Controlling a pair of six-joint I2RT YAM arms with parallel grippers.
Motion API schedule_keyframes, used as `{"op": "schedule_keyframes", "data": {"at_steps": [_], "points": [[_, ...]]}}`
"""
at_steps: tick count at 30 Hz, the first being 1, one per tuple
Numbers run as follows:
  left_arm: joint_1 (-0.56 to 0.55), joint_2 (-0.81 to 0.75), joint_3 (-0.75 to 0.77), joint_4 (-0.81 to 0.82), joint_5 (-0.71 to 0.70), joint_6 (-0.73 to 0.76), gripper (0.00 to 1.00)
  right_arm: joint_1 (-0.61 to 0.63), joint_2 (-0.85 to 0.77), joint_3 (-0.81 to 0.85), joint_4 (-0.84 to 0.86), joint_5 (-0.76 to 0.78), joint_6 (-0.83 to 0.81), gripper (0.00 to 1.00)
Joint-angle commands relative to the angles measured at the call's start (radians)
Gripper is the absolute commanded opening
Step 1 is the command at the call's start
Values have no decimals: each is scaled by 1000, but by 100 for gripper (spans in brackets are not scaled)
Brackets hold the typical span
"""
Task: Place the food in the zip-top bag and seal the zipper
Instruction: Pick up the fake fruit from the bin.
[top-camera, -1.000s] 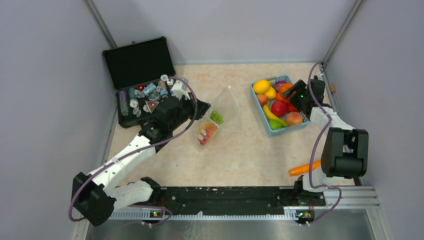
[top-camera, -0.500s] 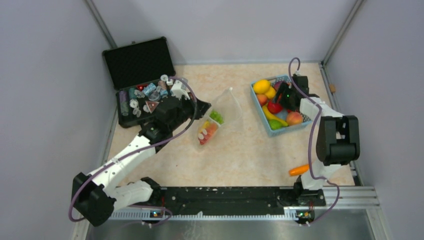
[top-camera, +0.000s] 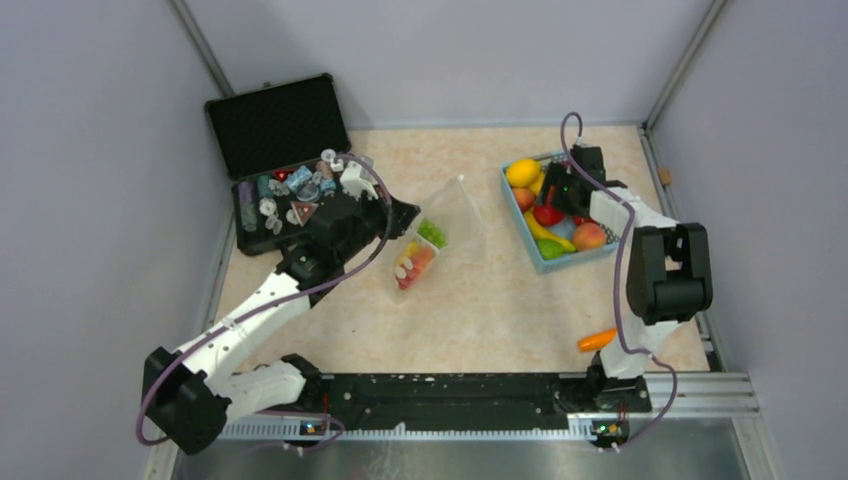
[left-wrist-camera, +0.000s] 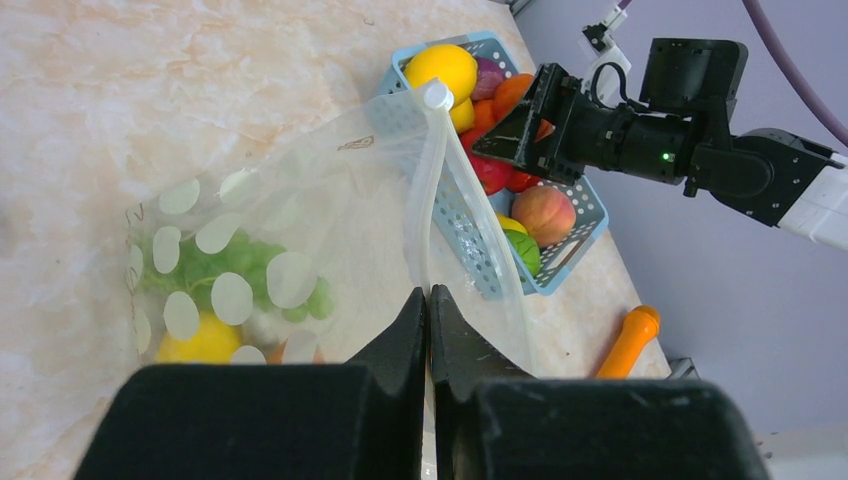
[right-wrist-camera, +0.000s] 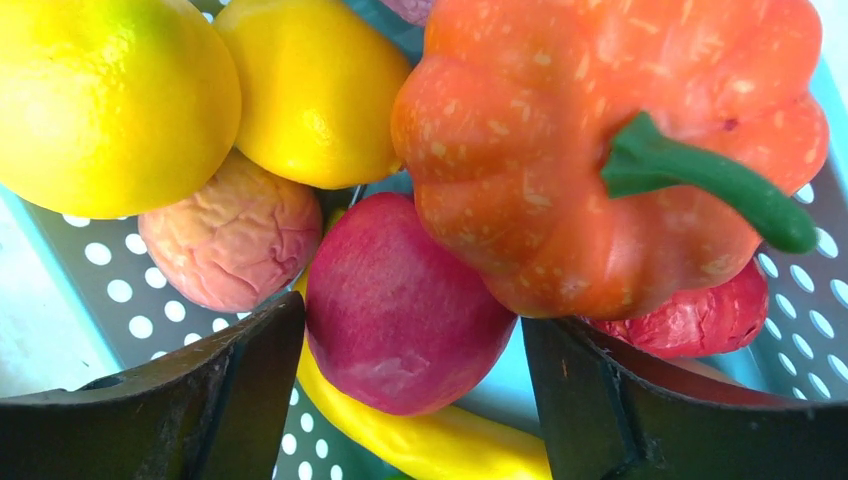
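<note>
**Zip-top bag** (top-camera: 443, 230): clear and white-dotted, it lies on the worktop (top-camera: 500, 310) to the left of the light-blue basket (left-wrist-camera: 590, 215), near it but not touching. Green grapes (left-wrist-camera: 215, 265) and a yellow piece (left-wrist-camera: 200, 340) sit inside.

**Zipper** (left-wrist-camera: 425, 190): this white strip runs from my left pincer (left-wrist-camera: 428, 300) toward the basket. The pincer's jaws are pressed together on it.

**Right pincer** (right-wrist-camera: 410, 330): it is down inside the basket with jaws set wide, one on each side of a dark red fruit (right-wrist-camera: 400, 310). I cannot tell whether they touch it.

**Other food in the basket:** an orange bell pepper (right-wrist-camera: 590, 150) and a lemon (right-wrist-camera: 310, 90) crowd against the red fruit.

**Carrot** (top-camera: 598, 339): it lies on the worktop on the basket's near side, well apart from it.

**Black case** (top-camera: 275, 125): it stands open far to the basket's left, beyond the bag.
</note>
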Motion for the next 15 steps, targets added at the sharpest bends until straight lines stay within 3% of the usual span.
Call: {"op": "schedule_keyframes", "data": {"at_steps": [1, 6, 9, 15], "points": [[1, -18, -6, 51, -7, -1, 2, 16, -7, -26, -24, 33, -22, 80], [1, -17, -11, 55, -10, -2, 2, 16, -39, -54, 18, 44, -11, 79], [2, -15, -9, 52, -7, -2, 1, 16, -43, -65, 24, 86, -1, 71], [2, -27, -20, 57, -12, -4, 2, 16, -26, -62, 22, 49, 4, 78]]}}
